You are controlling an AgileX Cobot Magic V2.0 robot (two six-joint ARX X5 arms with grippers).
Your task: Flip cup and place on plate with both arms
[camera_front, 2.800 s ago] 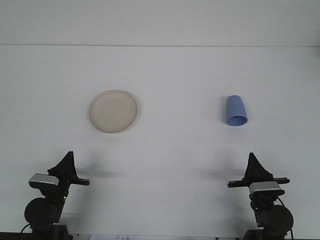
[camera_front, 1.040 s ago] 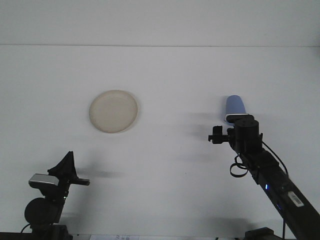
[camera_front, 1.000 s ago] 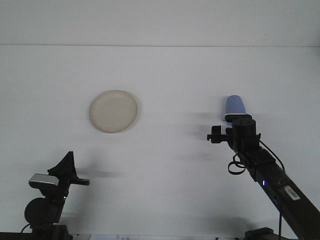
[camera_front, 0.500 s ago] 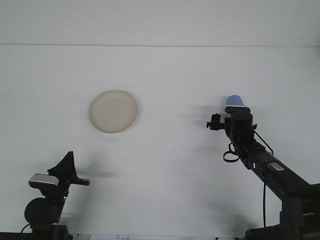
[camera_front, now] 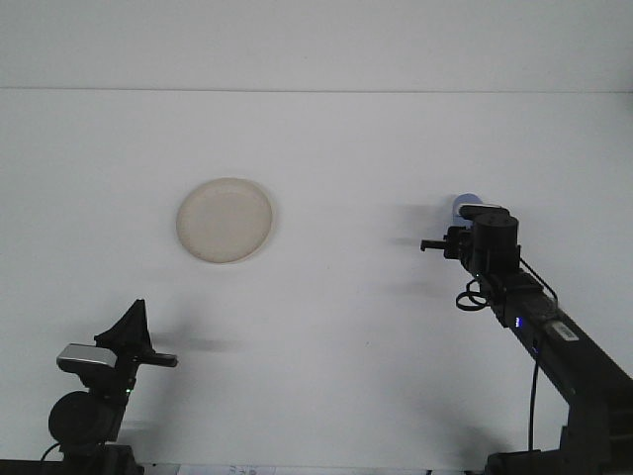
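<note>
Right gripper (camera_front: 475, 220) sits over the blue cup (camera_front: 463, 202), hiding nearly all of it; can't tell whether it's gripping. Left gripper (camera_front: 134, 332) parked near the table's front edge, state unclear too. Plate (camera_front: 226, 220) well apart, to the left. Risk: off-centre grip tips or rolls the cup away. White table (camera_front: 336, 327), plain white wall behind.

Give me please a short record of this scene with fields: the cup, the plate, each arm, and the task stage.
cup: blue, far right of table, mostly hidden behind right arm
plate: cream, round, left of centre, nothing on it
right claw: extended to the cup; grip not visible
left claw: parked at near left edge
table: white
stage: cup not yet on plate
</note>
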